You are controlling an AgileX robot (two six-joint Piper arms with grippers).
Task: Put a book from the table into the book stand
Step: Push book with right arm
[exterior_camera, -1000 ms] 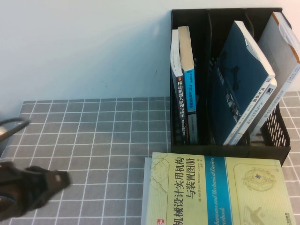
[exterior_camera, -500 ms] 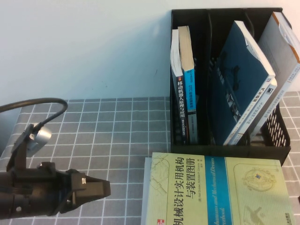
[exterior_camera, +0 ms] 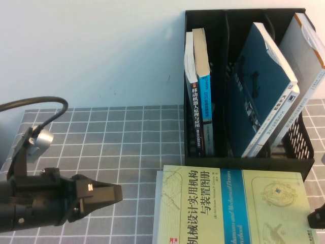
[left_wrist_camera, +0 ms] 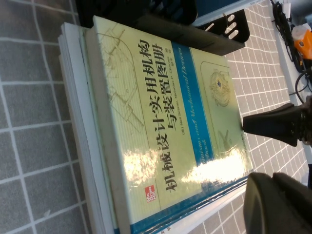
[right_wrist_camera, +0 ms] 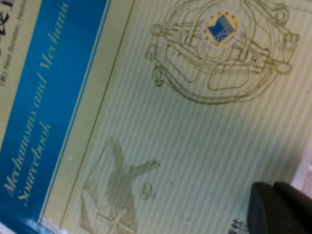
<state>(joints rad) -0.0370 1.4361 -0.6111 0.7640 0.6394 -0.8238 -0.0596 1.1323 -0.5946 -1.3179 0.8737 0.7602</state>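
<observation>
The book (exterior_camera: 233, 208), thick with a pale yellow-green cover and a blue band, lies flat on the grey checked table (exterior_camera: 117, 137) in front of the black book stand (exterior_camera: 244, 161). It lies in the middle of the left wrist view (left_wrist_camera: 161, 122) and fills the right wrist view (right_wrist_camera: 170, 122). My left gripper (exterior_camera: 118, 193) is shut and empty, well above the table to the left of the book, pointing at it; its tips show in its own view (left_wrist_camera: 274, 183). My right gripper (exterior_camera: 317, 218) is shut at the book's right edge (left_wrist_camera: 251, 124), over the cover (right_wrist_camera: 275, 191).
A thin white book (left_wrist_camera: 73, 97) lies under the yellow-green one. The stand holds upright books (exterior_camera: 200, 86) in its left compartment, a leaning dark teal book (exterior_camera: 259, 86) and a white one (exterior_camera: 304, 61). A cable (exterior_camera: 30, 104) loops from my left arm.
My left arm has come in from the left edge and moved right toward the book. My right gripper has come into view at the book's right edge.
</observation>
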